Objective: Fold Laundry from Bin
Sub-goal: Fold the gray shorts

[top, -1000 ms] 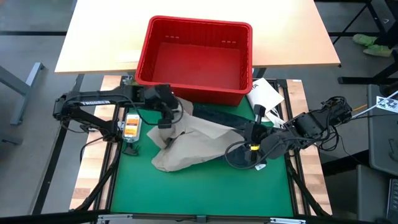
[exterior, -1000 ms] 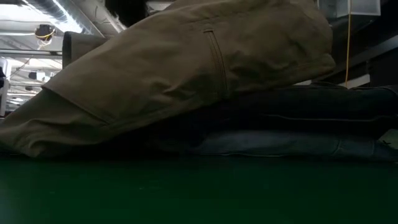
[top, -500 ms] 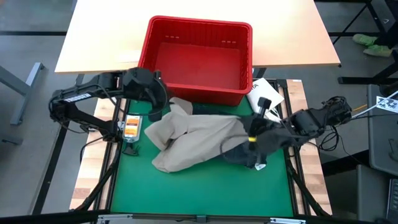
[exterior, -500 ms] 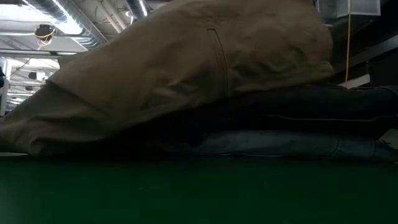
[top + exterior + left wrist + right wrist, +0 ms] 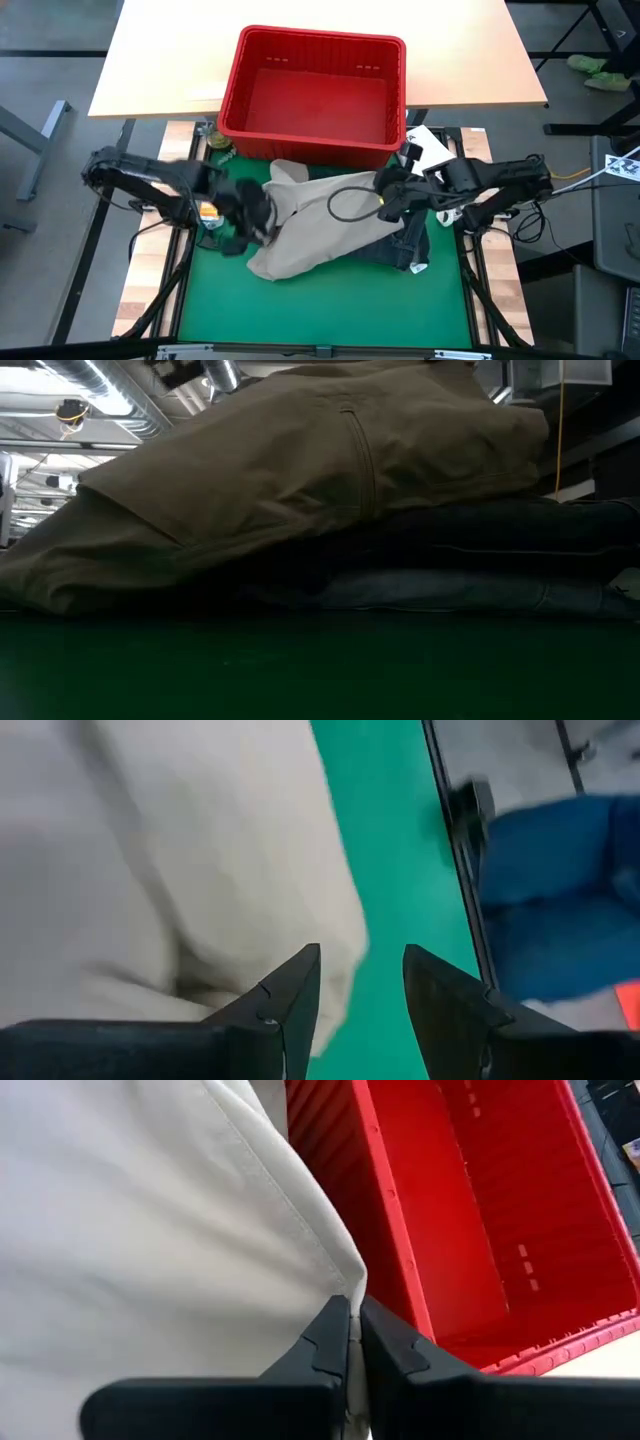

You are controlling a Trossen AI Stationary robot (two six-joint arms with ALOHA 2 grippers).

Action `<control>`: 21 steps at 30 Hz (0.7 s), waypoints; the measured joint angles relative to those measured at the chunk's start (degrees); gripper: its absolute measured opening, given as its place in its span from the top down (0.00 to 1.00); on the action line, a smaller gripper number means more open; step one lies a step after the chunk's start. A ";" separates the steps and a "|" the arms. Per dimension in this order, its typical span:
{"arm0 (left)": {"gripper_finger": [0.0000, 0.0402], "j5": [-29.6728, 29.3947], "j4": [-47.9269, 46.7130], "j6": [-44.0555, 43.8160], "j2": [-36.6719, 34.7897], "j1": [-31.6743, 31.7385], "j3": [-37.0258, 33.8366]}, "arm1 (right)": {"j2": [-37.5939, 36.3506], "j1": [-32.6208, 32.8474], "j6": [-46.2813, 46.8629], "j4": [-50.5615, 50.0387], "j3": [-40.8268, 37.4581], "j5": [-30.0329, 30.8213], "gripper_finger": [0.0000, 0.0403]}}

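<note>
We see the red bin (image 5: pixel 316 88) with nothing in it. The khaki trousers (image 5: pixel 320 225) lie on the green mat (image 5: pixel 320 305), over the jeans (image 5: pixel 480 560). Our right gripper (image 5: pixel 354 1342) pinches the khaki's edge; our left gripper (image 5: pixel 360 988) stands parted, empty, beside the cloth.

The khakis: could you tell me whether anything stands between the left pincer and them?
Nothing visible: the open left pincer hangs right at the khakis' edge over the green mat.
</note>
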 joint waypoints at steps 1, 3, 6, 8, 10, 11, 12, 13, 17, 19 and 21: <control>0.65 -0.25 1.52 -1.65 0.00 -2.12 -2.19 | 0.14 -0.01 0.00 -0.10 0.00 -0.02 0.96; 0.65 -0.43 5.00 -5.07 0.00 -5.84 -6.32 | 0.43 0.09 0.00 -0.31 -0.02 -0.28 0.96; 0.65 -2.34 10.61 -11.06 0.00 -11.49 -11.67 | 0.89 0.11 -0.02 -0.27 0.00 -0.79 0.96; 0.65 -4.93 14.88 -14.13 0.00 -14.81 -15.19 | 1.00 0.11 -0.02 -0.22 0.00 -0.89 0.96; 0.65 -8.67 18.78 -16.15 0.00 -17.83 -18.41 | 0.95 0.11 -0.02 -0.13 0.00 -0.85 0.96; 0.65 -10.82 20.33 -16.75 0.00 -19.22 -19.92 | 0.93 0.11 -0.02 -0.15 0.00 -0.85 0.96; 0.65 -12.90 21.95 -17.65 0.00 -20.56 -21.30 | 0.93 0.11 -0.02 -0.15 0.00 -0.85 0.96; 0.65 -14.76 23.48 -18.26 0.00 -21.75 -22.68 | 0.93 0.11 -0.02 -0.13 0.00 -0.85 0.96; 0.65 -19.87 28.59 -21.23 0.53 -25.74 -27.35 | 0.93 0.11 -0.02 -0.13 0.00 -1.22 0.96; 0.65 -21.83 30.57 -22.03 1.18 -27.50 -28.93 | 0.93 0.11 -0.04 -0.13 0.00 -1.83 0.96; 0.65 -23.95 32.01 -22.03 2.31 -28.98 -30.25 | 0.93 0.11 -0.04 -0.11 0.00 -2.63 0.96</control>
